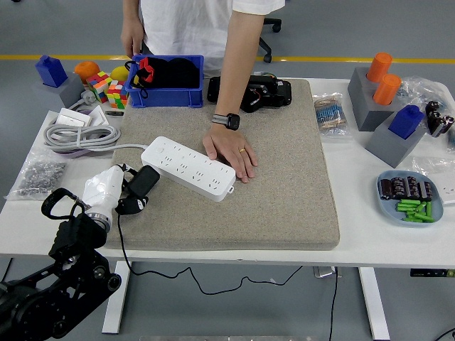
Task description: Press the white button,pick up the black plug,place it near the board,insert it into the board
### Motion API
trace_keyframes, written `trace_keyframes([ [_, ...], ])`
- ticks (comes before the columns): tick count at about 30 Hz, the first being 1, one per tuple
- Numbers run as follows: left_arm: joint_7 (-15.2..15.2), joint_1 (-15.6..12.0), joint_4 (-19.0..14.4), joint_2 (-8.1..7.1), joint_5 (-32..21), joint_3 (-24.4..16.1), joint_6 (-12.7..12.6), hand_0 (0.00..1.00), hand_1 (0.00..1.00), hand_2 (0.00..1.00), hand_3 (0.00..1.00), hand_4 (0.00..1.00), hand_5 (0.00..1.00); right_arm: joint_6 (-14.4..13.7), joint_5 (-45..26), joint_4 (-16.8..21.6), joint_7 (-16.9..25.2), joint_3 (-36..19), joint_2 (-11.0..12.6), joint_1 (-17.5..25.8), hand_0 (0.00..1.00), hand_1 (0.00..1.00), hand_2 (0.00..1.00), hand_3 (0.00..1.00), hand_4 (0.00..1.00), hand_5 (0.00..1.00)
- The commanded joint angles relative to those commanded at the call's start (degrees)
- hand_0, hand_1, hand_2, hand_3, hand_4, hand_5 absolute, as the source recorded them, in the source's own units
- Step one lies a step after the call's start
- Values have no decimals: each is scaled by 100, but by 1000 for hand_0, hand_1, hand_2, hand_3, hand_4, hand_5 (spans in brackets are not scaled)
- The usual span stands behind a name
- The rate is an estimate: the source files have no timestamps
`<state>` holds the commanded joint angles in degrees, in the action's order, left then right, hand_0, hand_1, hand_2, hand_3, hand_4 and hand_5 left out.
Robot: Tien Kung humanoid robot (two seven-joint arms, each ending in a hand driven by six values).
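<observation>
A white power strip (188, 168) lies slantwise on the grey felt mat (284, 192). A person's hand (231, 152) presses flat on its right end. My left hand (121, 192), white-shelled on a black arm, is at the mat's left edge, shut on the black plug (144, 180). The plug is tilted, its upper end close to the strip's left end, apart from the sockets. Its black cord (122, 234) hangs over the table's front edge. The white button cannot be made out. My right hand is out of view.
A blue bin (168, 82) and a black device (261, 92) stand at the back. A coiled grey cable (75, 133) and a bag of screws (39, 175) lie left. Grey blocks with orange and blue pegs (387, 99) and a plate of parts (411, 197) are right.
</observation>
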<state>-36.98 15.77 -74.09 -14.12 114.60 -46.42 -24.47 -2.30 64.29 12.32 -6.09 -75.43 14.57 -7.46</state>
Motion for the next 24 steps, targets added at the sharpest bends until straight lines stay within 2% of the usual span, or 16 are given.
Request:
trace_keyframes([
  [2, 0, 5, 6, -1, -50, -6, -18, 322, 428, 396, 570, 706, 2, -5, -2, -1, 7, 1, 1, 0, 617, 593, 592, 584, 661, 404],
  [8, 0, 26, 5, -6, -191, -56, -54, 308, 408, 384, 567, 716, 2, -28, -14, -5, 37, 3, 3, 2, 616, 592, 590, 582, 660, 404],
  [24, 0, 35, 2, -17, -493, -76, -27, 315, 412, 388, 567, 722, 2, -33, -17, -2, 44, 2, -7, 0, 617, 591, 589, 582, 659, 401],
])
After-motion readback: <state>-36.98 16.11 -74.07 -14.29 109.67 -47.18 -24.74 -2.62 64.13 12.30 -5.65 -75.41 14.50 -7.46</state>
